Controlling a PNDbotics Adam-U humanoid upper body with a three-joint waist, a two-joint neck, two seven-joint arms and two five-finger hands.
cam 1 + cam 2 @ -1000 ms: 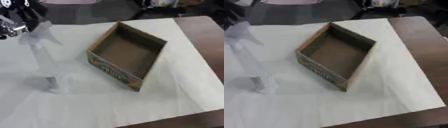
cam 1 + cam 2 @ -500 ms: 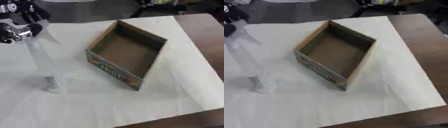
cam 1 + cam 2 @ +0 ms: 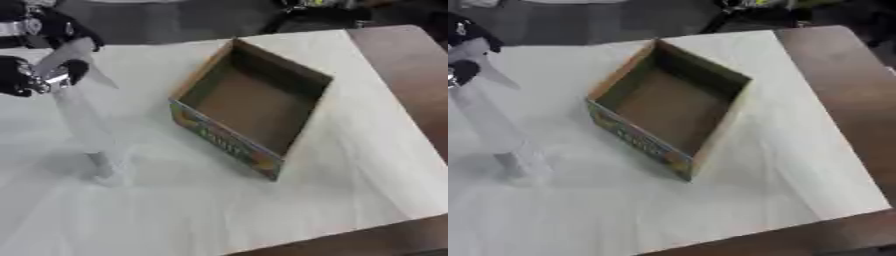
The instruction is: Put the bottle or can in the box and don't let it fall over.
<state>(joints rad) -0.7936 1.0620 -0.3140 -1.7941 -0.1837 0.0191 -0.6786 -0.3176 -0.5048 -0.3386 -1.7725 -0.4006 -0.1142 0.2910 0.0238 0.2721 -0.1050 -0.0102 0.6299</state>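
My left hand's (image 3: 35, 55) fingers (image 3: 77, 67) are curled around the top of a clear bottle (image 3: 83, 117), which stands slightly tilted on the white-covered worktop (image 3: 367, 150), well left of the open cardboard box (image 3: 249, 107). I see the box empty, its printed side facing me.
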